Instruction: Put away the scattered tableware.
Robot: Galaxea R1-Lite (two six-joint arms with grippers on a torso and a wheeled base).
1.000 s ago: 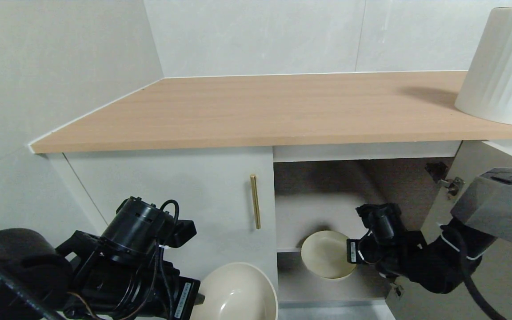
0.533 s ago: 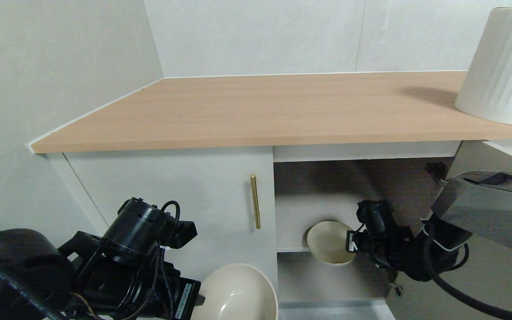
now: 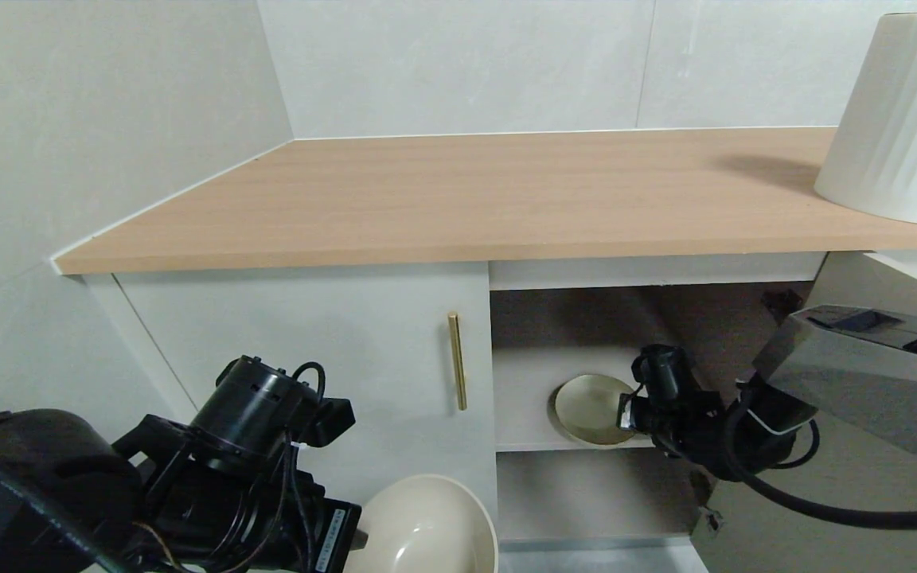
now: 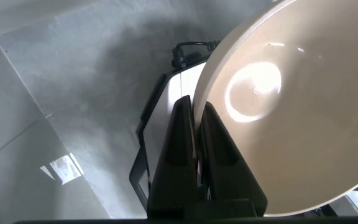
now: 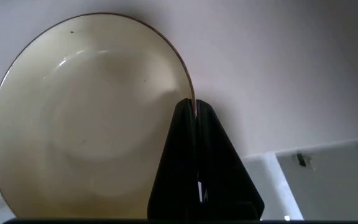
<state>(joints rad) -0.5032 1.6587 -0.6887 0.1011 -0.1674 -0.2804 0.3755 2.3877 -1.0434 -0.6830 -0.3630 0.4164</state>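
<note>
Right gripper, jaws clamped on a plate's rim, holds it at the shelf inside the open cupboard. Next, probably set it down and release. Left gripper pinches a bowl's rim, low before the closed door.

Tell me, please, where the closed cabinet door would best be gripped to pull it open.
Grip the slim brass handle near the door's right edge. It is an upright bar, so come straight from the front and close on it from left and right, probably at mid-height.
</note>
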